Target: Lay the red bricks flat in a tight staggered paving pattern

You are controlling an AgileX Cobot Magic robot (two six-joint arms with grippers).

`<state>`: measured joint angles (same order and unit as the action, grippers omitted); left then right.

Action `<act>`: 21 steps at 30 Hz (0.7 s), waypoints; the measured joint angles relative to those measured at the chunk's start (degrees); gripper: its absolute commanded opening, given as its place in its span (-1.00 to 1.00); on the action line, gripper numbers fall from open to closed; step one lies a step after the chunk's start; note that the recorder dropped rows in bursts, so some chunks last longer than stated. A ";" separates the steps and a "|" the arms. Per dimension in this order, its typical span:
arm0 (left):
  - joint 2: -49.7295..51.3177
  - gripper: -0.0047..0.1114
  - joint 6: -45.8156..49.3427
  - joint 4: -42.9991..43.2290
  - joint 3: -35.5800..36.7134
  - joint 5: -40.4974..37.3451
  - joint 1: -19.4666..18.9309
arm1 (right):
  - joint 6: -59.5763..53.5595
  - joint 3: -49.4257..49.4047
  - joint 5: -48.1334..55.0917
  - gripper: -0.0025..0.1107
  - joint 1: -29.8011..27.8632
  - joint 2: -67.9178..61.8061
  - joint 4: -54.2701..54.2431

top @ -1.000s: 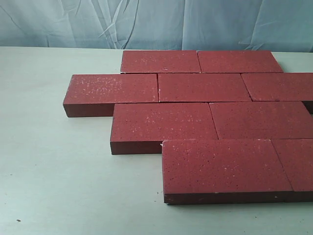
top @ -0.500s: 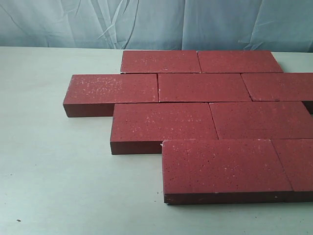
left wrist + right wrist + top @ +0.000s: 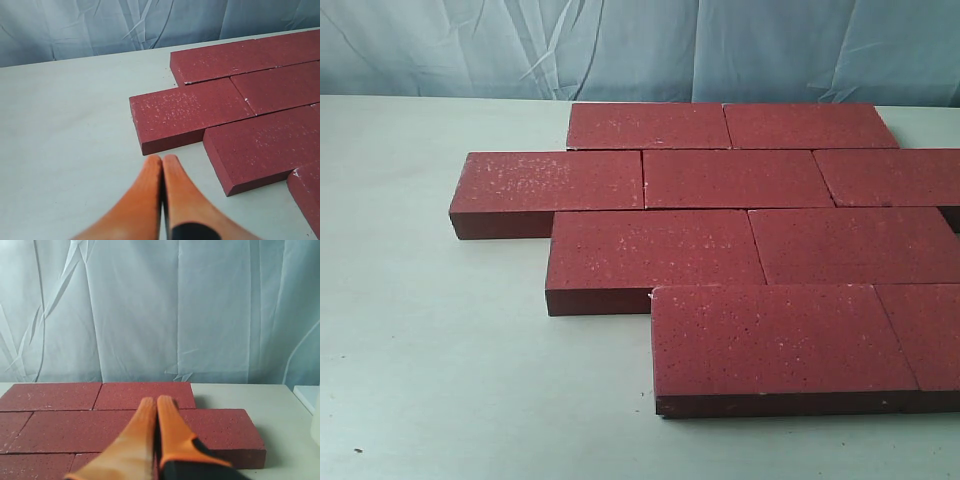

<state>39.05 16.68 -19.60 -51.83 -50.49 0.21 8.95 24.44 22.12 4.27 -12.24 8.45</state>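
Several red bricks (image 3: 735, 178) lie flat on the pale table (image 3: 430, 330) in staggered rows that touch side by side. No gripper shows in the exterior view. In the left wrist view my left gripper (image 3: 162, 159) is shut with nothing in it, its orange fingers (image 3: 146, 195) over bare table just short of the leftmost red brick (image 3: 187, 111). In the right wrist view my right gripper (image 3: 156, 401) is shut and empty, held above the red bricks (image 3: 65, 427) near the paving's right end.
A wrinkled pale blue cloth (image 3: 640, 45) hangs behind the table. A white object (image 3: 306, 392) sits at the table's right edge in the right wrist view. The bare tabletop (image 3: 60, 130) stretches to the left of the paving.
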 measured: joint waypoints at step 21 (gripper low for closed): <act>0.00 -0.92 0.00 0.00 0.00 0.00 0.00 | 0.00 -18.66 -12.95 -0.97 0.00 7.94 0.00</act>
<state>39.05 16.68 -19.60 -51.83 -50.49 0.21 8.95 5.79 9.17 4.27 -4.29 8.45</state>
